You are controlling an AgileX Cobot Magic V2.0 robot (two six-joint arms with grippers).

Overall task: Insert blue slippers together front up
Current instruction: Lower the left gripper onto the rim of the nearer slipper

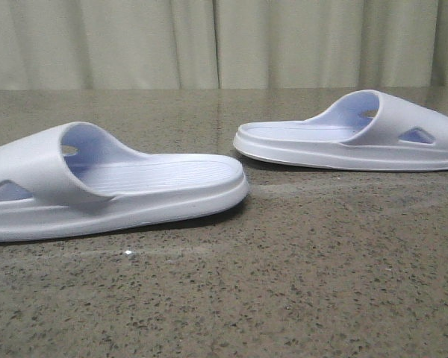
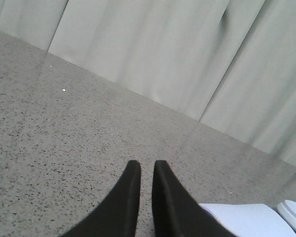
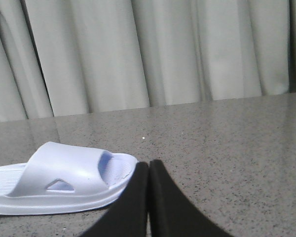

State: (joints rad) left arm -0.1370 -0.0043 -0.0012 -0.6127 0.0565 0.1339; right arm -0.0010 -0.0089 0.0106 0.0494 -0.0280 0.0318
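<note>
Nearest the front camera lies one of the blue slippers, the near slipper [image 1: 112, 183], flat on its sole at about eight o'clock in that view, its heel end pointing toward three o'clock and its strap end running off the left edge. Its partner, the far slipper [image 1: 351, 134], sits farther back at about two o'clock, sole down as well, heel end toward nine o'clock, strap end cut by the right edge. The two are well apart, with bare table [image 1: 231, 298] between them.

Neither claw touches a slipper. The left gripper [image 2: 147, 170] has its black fingers drawn almost together with only a thin slit between the tips, holding nothing; a pale blue slipper edge [image 2: 241, 219] shows just beside it, with a second pale rim at the picture's corner. The right gripper [image 3: 149, 170] is closed tip to tip and empty — the far slipper [image 3: 64, 180] lies just beside it, though whether it brushes the fingers cannot be told.

Both slippers are smooth moulded foam, pale blue-white, each with a wide arched strap, a triangular cutout in the strap's side and fine ribs across the footbed. The table is a speckled grey-brown stone-look surface with a slight sheen.

Behind the table hangs a pleated, off-white curtain [image 1: 224, 41] — nothing else stands on the surface.
</note>
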